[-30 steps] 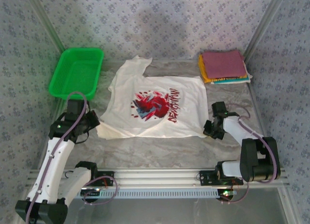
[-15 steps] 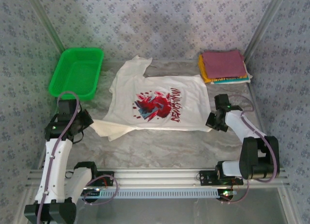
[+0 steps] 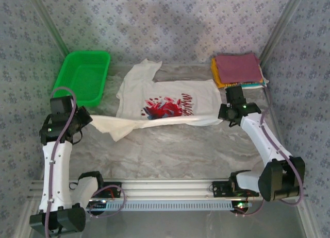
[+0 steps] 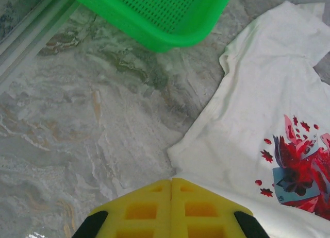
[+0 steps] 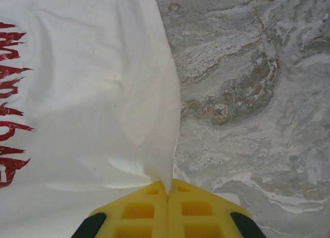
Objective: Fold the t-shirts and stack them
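The white shirt (image 3: 165, 101) lies in the middle of the table (image 3: 180, 150), its collar end toward 9 o'clock and the red-and-black print facing up. Its near side is lifted and pulled taut into a long band between the two grippers.

The left gripper (image 3: 85, 119) is at the shirt's 9 o'clock. In the left wrist view, its yellow pads (image 4: 149, 207) are pressed together with the shirt's (image 4: 268, 104) corner at their tip.

The right gripper (image 3: 223, 113) is at the shirt's 3 o'clock. In the right wrist view, its pads (image 5: 144, 207) are closed on a pinch of the shirt's (image 5: 93, 94) edge, which puckers where it enters them.

The green basket (image 3: 82, 75) sits at the table's 10 o'clock, beside the shirt's sleeve. At 2 o'clock is the stack (image 3: 238, 69) of folded shirts, with maroon on top and yellow and teal edges below. The stack is just beyond the right gripper.
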You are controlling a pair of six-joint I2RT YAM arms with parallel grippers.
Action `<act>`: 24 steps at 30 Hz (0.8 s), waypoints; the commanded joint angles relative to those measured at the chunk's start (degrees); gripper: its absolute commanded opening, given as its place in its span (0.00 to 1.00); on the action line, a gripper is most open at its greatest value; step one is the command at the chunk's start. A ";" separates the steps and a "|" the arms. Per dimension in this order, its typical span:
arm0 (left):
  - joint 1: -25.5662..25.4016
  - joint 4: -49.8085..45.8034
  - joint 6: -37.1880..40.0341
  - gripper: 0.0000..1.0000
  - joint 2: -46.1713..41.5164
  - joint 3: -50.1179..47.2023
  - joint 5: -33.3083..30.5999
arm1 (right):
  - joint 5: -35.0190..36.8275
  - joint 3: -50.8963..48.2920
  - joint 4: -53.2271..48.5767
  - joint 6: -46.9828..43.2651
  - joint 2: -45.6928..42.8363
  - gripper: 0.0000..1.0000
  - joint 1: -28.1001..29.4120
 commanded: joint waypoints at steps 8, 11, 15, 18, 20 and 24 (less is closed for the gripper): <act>0.34 -4.51 -1.48 0.00 -7.55 -6.72 0.98 | -16.19 -17.38 -4.70 13.26 -12.58 0.11 0.55; 0.35 -3.79 -3.66 0.00 -9.46 -10.77 4.34 | -15.11 -21.58 -6.63 17.27 -14.62 0.26 -0.55; 0.34 -2.87 -4.66 0.00 -10.20 -13.07 7.21 | -13.37 -20.56 -7.45 16.78 -15.23 0.39 -2.27; 0.36 -3.01 -4.83 0.00 -10.27 -12.54 6.66 | -13.68 -19.27 -5.78 16.81 -13.99 0.44 -2.34; 0.35 -2.61 -5.04 0.00 -10.22 -13.20 6.75 | -15.16 -19.34 -4.42 16.83 -12.37 0.46 -1.89; 0.35 -1.82 -5.53 0.00 -10.08 -13.86 7.60 | -16.79 -20.68 -2.46 17.95 -10.44 0.49 0.49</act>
